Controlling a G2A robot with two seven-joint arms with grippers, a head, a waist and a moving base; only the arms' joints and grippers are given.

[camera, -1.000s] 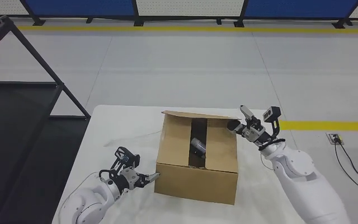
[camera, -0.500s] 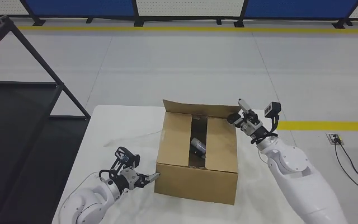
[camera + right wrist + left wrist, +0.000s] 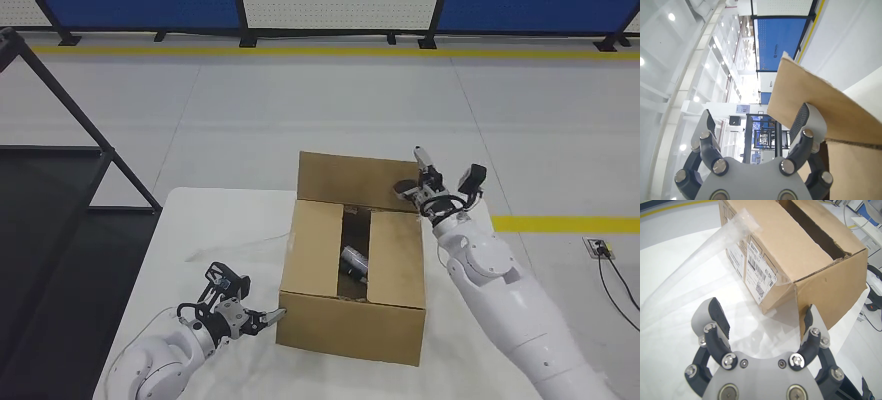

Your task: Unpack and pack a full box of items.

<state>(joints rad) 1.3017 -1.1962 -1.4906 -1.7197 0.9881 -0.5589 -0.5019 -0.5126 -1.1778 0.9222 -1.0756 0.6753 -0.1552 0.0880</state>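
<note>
A brown cardboard box [image 3: 350, 300] stands in the middle of the white table [image 3: 210, 230]. Its two long top flaps lie nearly flat with a dark gap between them, where a grey item [image 3: 355, 260] shows. The far flap [image 3: 350, 182] stands upright. My right gripper [image 3: 418, 183] is open at that flap's right end; in the right wrist view, one of the gripper's [image 3: 755, 108] fingers [image 3: 802, 121] rests its back against the flap [image 3: 810, 91]. My left gripper [image 3: 262, 320] is open and low by the box's near left corner [image 3: 795, 285], holding nothing. A clear tape strip [image 3: 696, 256] trails from the box.
A black metal frame [image 3: 60, 130] stands off the table's left side. A white floor with a yellow line [image 3: 560, 224] lies beyond the table. The table's cloth is bare to the left of the box.
My right gripper has swung inward along the box's far edge, and the far flap has risen from a low slant to upright. The left arm has not moved.
</note>
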